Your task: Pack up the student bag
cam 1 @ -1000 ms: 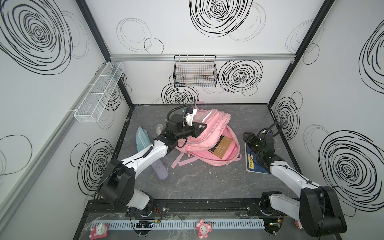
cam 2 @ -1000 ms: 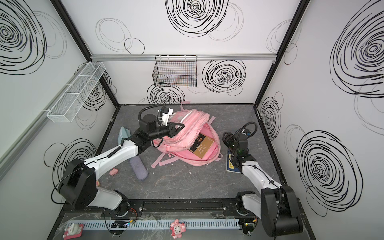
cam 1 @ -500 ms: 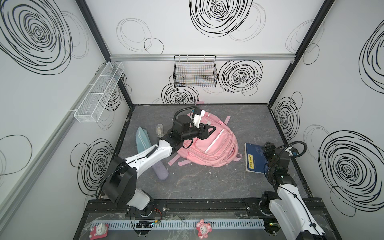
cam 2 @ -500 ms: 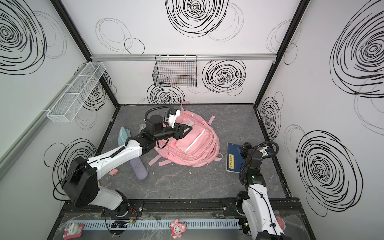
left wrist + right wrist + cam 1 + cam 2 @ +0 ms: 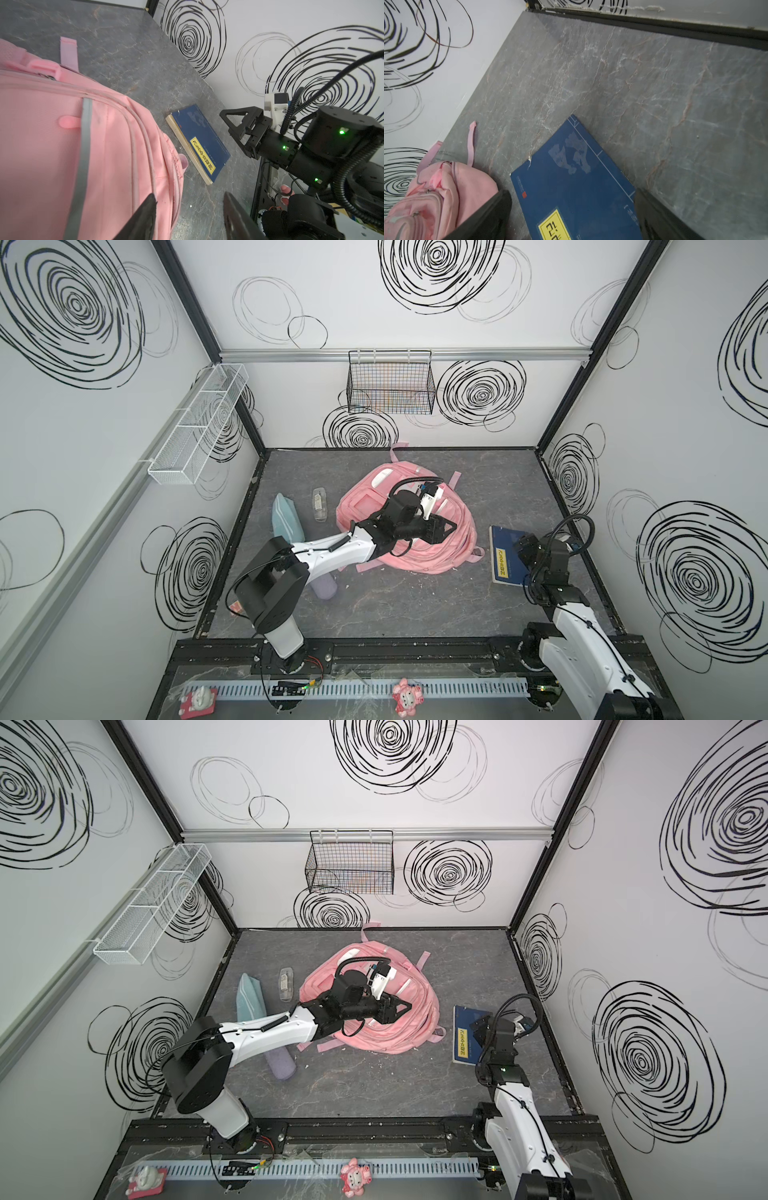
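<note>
Student bag [image 5: 363,506] lies flat on the grey table [image 5: 415,605], directly beneath the left gripper [image 5: 452,527], whose fingers stand apart above its edge, holding nothing. Right gripper [image 5: 519,549] hovers with jaws spread wide and empty over the blue book [image 5: 503,560], which lies just beside the bag.

The left tool [image 5: 449,529] hovers over the pink student bag [image 5: 361,506], blue book [image 5: 503,551] beside.

White walls [image 5: 353,302], black scribbled spirals [image 5: 482,396]; grey veined stone-look floor [image 5: 415,614]; black wire basket [image 5: 390,383], rear wall; white mesh shelf [image 5: 199,427], side wall.
</note>
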